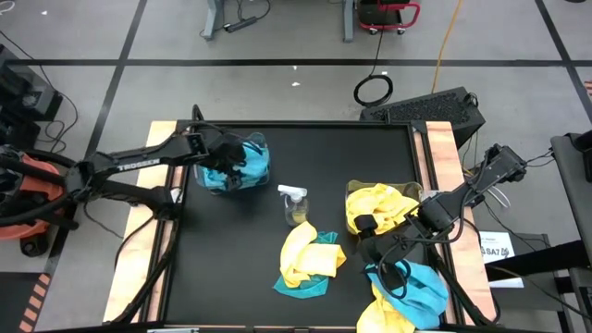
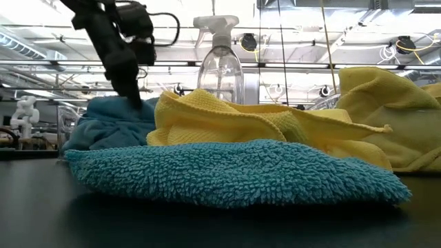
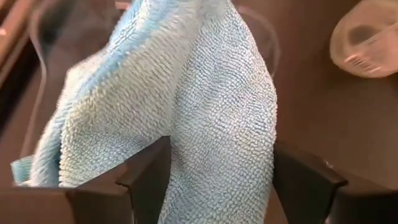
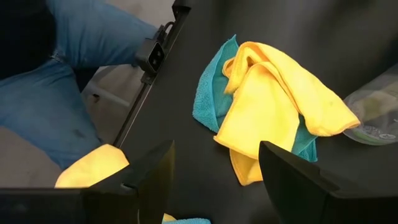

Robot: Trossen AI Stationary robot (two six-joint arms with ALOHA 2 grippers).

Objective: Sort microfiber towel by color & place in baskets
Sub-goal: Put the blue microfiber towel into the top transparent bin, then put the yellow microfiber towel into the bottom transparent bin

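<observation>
The left basket (image 1: 262, 148), at the table's far left, holds turquoise towels (image 1: 236, 168). My left gripper (image 3: 221, 180) is down in it, open, with a turquoise towel (image 3: 205, 106) between its fingers; the low view shows it at the towels too (image 2: 134, 100). The right basket (image 1: 351, 190) holds yellow towels (image 1: 381, 205). A yellow towel on a turquoise one (image 1: 310, 259) lies mid-table. More turquoise (image 1: 416, 287) and yellow (image 1: 388, 316) towels lie near right. My right gripper (image 1: 370, 245) hovers open above the table, touching nothing (image 4: 214, 180). My left gripper stands open around a raised fold of the turquoise towel (image 3: 186, 168), and the cloth fills the gap up to both fingers' inner sides. The fingers come from above, slanting down into the basket. The towel rests on the other turquoise cloths there.
A clear spray bottle (image 1: 294, 203) stands mid-table between the baskets. Wooden rails (image 1: 444, 157) flank the black mat. A person's legs in jeans (image 4: 62, 74) are just beyond the table's near edge. A bare stretch of mat (image 1: 213, 268) lies near left.
</observation>
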